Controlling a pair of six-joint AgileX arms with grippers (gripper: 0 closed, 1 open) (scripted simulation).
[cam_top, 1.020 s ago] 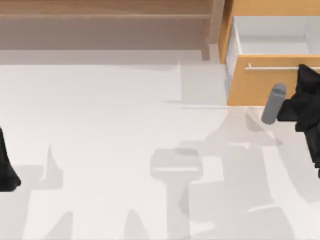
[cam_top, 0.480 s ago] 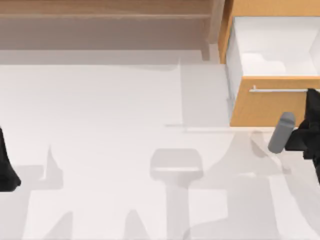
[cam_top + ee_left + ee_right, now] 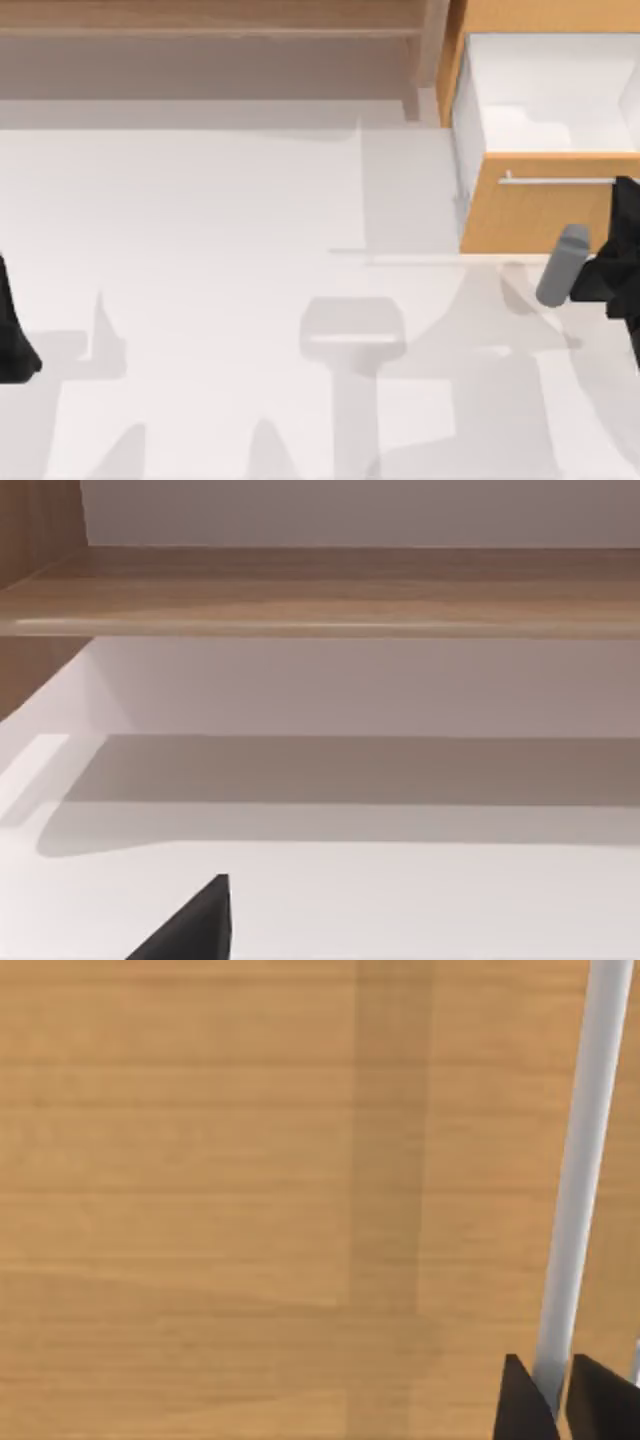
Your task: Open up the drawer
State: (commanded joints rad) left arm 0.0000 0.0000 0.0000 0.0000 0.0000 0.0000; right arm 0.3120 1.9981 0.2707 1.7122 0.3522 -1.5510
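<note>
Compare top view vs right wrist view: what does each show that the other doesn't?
Top view alone: the drawer's pale box interior pulled out at the table's right, the brown shelf unit, the white table, and the left gripper parked at the left edge. Right wrist view alone: close up, the right gripper with a dark fingertip on each side of the handle. Shared: the orange-tan drawer front and its silver bar handle.

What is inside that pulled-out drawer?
The drawer shows a pale, bare box with shadow on its floor; nothing lies in the visible part. Its right end runs past the picture's edge, and the strip just behind the orange front panel is hidden from the top view.
</note>
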